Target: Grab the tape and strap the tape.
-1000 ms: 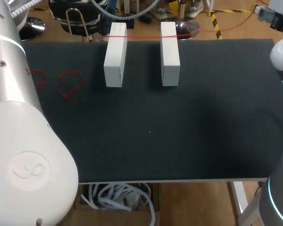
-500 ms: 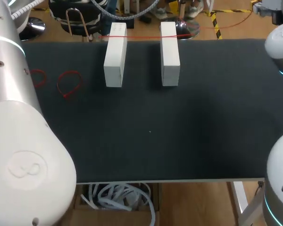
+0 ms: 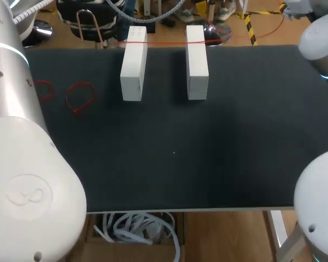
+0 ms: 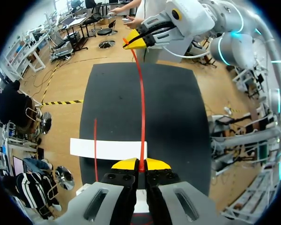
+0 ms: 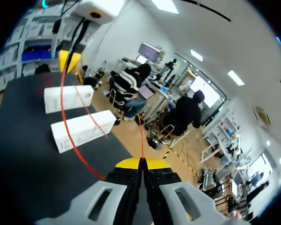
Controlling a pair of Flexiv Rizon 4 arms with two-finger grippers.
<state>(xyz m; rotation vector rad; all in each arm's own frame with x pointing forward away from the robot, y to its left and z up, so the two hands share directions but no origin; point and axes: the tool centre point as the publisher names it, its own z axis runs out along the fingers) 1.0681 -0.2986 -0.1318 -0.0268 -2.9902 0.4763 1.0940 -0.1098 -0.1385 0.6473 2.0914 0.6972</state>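
Two white blocks [image 3: 134, 65] lie parallel on the black table [image 3: 208, 153].

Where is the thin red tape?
In the head view, the thin red tape spans the far ends of two white blocks, and another is pinched by the left gripper and right gripper.

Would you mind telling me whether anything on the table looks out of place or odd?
Nothing looks damaged or spilled. The only strays are two red loops lying loose on the mat, left of the white blocks. The red tape crosses the blocks' far ends, and another is held by the left pincer and right pincer.
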